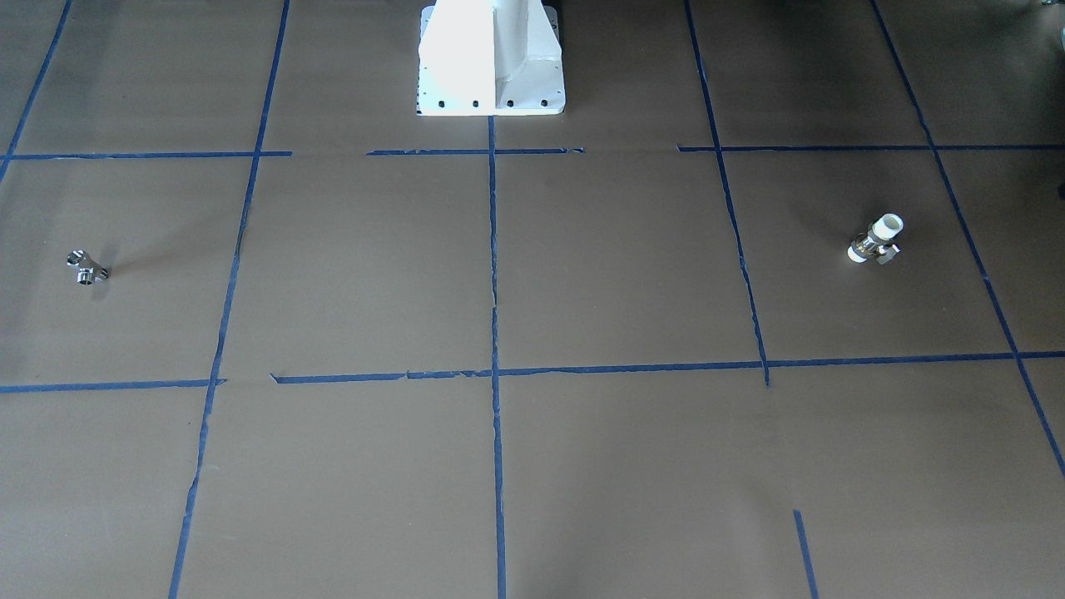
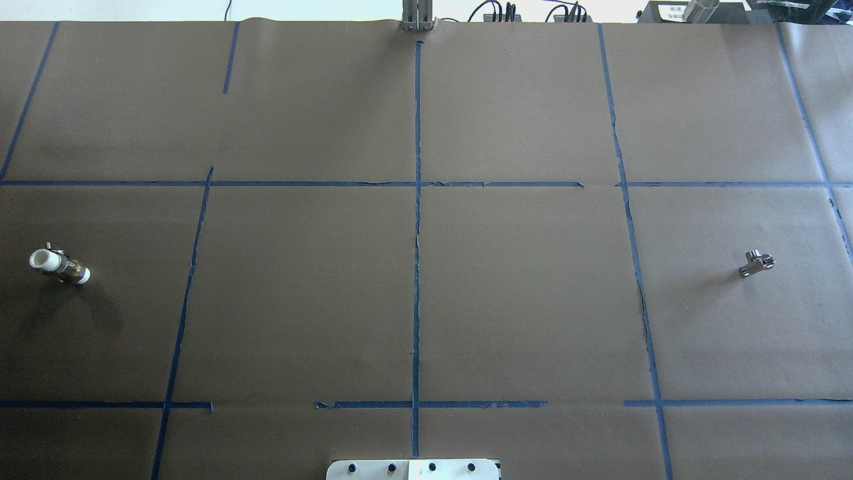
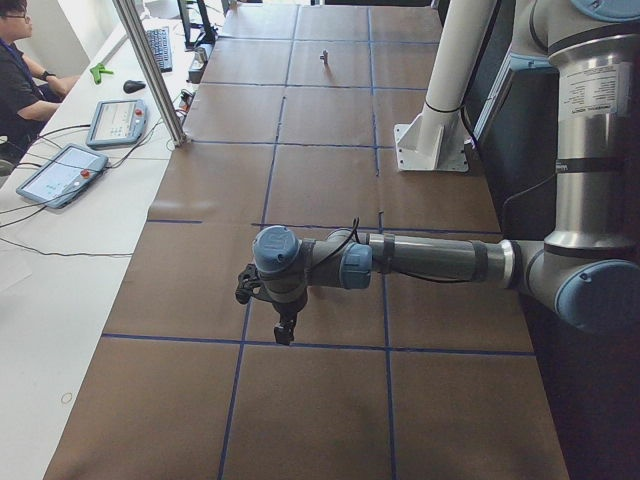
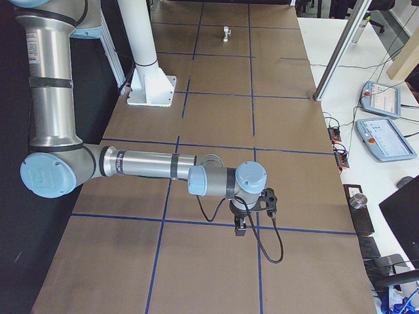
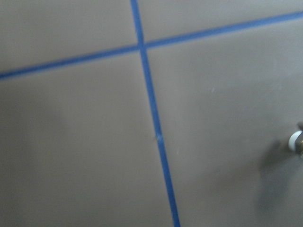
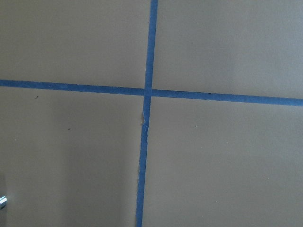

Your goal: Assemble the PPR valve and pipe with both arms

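The PPR valve (image 1: pixel 875 240), white-ended with a metal middle band, lies on the brown table on my left side; it also shows in the overhead view (image 2: pixel 58 266), far off in the exterior right view (image 4: pixel 226 33), and at the edge of the left wrist view (image 5: pixel 296 142). The pipe (image 1: pixel 87 268), a small chrome branched fitting, lies on my right side (image 2: pixel 757 263) (image 3: pixel 323 54). My left gripper (image 3: pixel 284 325) and right gripper (image 4: pixel 240 226) hang above the table and show only in the side views. I cannot tell whether they are open or shut.
The white pedestal base (image 1: pixel 491 58) stands at the table's robot-side edge. Blue tape lines (image 2: pixel 417 200) grid the brown paper. An operator (image 3: pixel 15 60), tablets (image 3: pixel 58 172) and an aluminium post (image 3: pixel 150 70) are on the side bench.
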`<move>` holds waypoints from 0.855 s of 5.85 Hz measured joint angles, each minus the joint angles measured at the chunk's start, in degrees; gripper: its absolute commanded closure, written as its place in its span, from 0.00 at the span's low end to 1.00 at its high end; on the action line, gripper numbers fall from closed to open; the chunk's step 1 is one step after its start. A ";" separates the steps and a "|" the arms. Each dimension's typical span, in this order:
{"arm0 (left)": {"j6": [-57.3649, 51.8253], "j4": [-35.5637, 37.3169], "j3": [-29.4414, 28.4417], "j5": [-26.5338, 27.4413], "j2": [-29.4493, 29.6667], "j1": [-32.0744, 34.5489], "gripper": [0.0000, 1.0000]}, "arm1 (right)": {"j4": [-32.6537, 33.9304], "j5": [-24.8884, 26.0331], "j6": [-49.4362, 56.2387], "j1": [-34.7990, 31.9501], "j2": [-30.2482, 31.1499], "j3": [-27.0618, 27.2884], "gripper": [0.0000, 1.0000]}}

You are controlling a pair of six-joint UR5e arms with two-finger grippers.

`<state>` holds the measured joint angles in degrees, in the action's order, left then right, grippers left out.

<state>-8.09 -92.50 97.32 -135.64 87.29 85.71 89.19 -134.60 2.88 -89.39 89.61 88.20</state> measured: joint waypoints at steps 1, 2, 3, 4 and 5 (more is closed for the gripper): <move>0.20 -1.33 -1.05 -0.07 1.92 -0.24 0.00 | -0.94 0.05 -0.20 0.00 -0.14 -0.03 0.00; 0.31 -2.83 -1.87 -0.21 3.05 -0.48 0.00 | -4.51 0.05 -0.35 0.00 -0.02 -1.03 0.00; 1.59 -5.19 -1.98 -0.41 3.36 -2.06 0.00 | -8.57 -0.04 -0.66 0.11 0.16 -2.32 0.00; 7.48 -7.88 -1.52 -0.22 3.21 -5.07 0.00 | -10.51 -0.08 -0.86 0.68 0.19 -2.80 0.00; 17.77 -11.66 -0.30 1.28 1.98 -8.37 0.00 | -11.11 -0.06 -0.92 1.51 0.19 -2.97 0.00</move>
<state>9.68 -104.15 97.02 -134.36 89.26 77.34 78.08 -134.66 1.96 -87.88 89.80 85.23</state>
